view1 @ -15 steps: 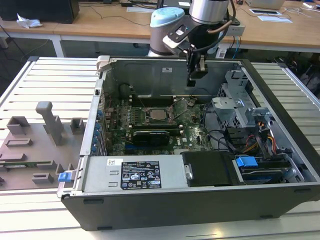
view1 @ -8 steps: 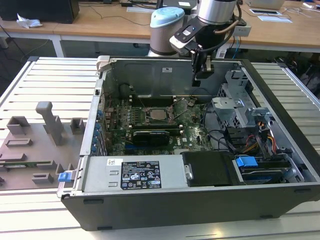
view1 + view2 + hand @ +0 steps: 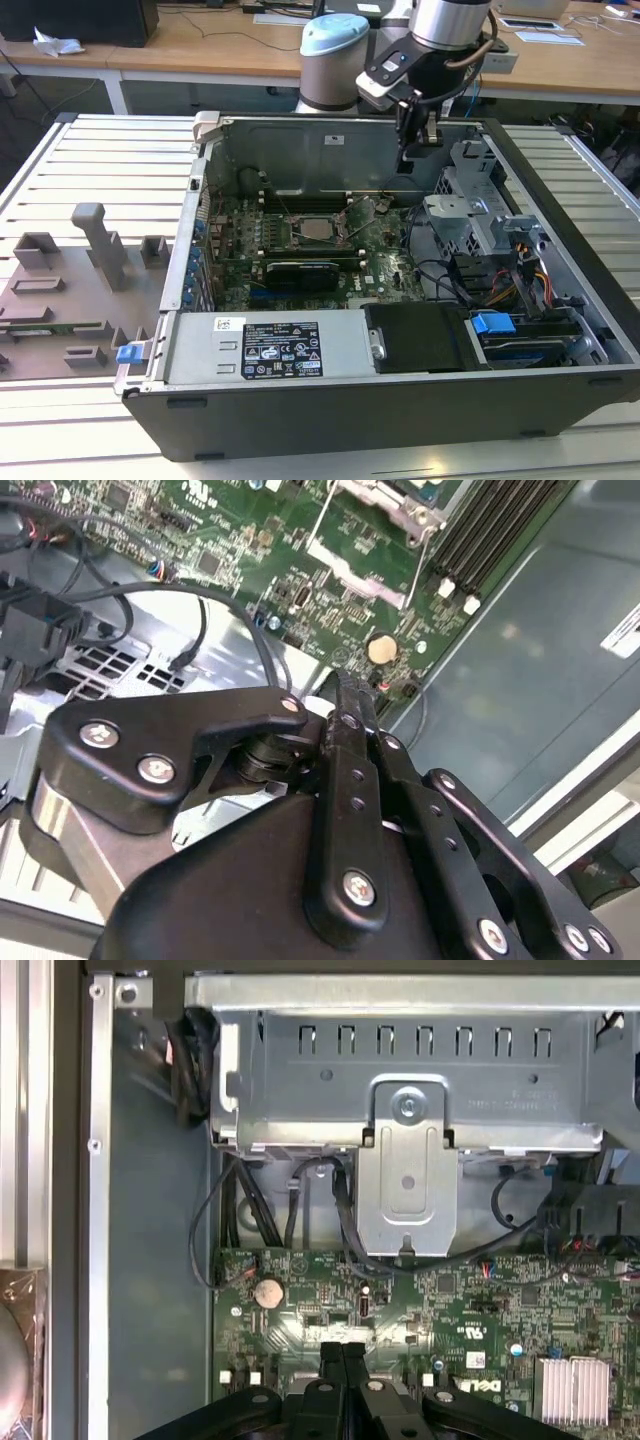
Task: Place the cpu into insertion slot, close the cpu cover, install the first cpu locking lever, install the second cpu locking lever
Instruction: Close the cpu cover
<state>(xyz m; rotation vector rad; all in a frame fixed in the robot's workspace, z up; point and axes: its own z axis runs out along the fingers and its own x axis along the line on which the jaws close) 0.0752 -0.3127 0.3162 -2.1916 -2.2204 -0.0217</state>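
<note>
1. Over the far part of the open computer case [image 3: 400, 410], toward the exterior view's right: gripper [image 3: 415, 145]; hangs from the arm, touches nothing below
2. Tool state narrow: fingers [image 3: 331, 1362] pressed flat together in both wrist views, nothing visible between them
3. On the motherboard [image 3: 390, 268], toward the exterior view's left of the gripper and nearer: insertion slot [image 3: 290, 230]; lies well apart from the fingertips
4. In the middle of the slot: cpu [image 3: 318, 228], a pale square; lies flat
5. Around the chip: cpu cover [image 3: 320, 212], a thin silvery frame; flat or raised, cannot tell
6. In the second wrist view: thin wire lever [image 3: 418, 565]; runs along the socket's edge, between it and the memory slots [image 3: 500, 530]; latched or free, cannot tell
7. Beyond the fingertips in both wrist views: coin battery [image 3: 266, 1291] on the green board, untouched
8. In the first wrist view: metal bracket [image 3: 407, 1175] on a slotted steel panel, black cables [image 3: 240, 1215] dropping from there to the board, finned heat sink [image 3: 573, 1388] on the board
9. Just on the near side of the slot: long black card [image 3: 300, 272]
10. Along the case's near wall: power supply [image 3: 270, 350] with a white label
11. At the exterior view's right inside the case: drive cage [image 3: 470, 215], and nearer, a blue clip [image 3: 492, 323]
12. On the slatted table [image 3: 100, 160], at the exterior view's left of the case: grey tray [image 3: 50, 330] with upright blocks
</note>
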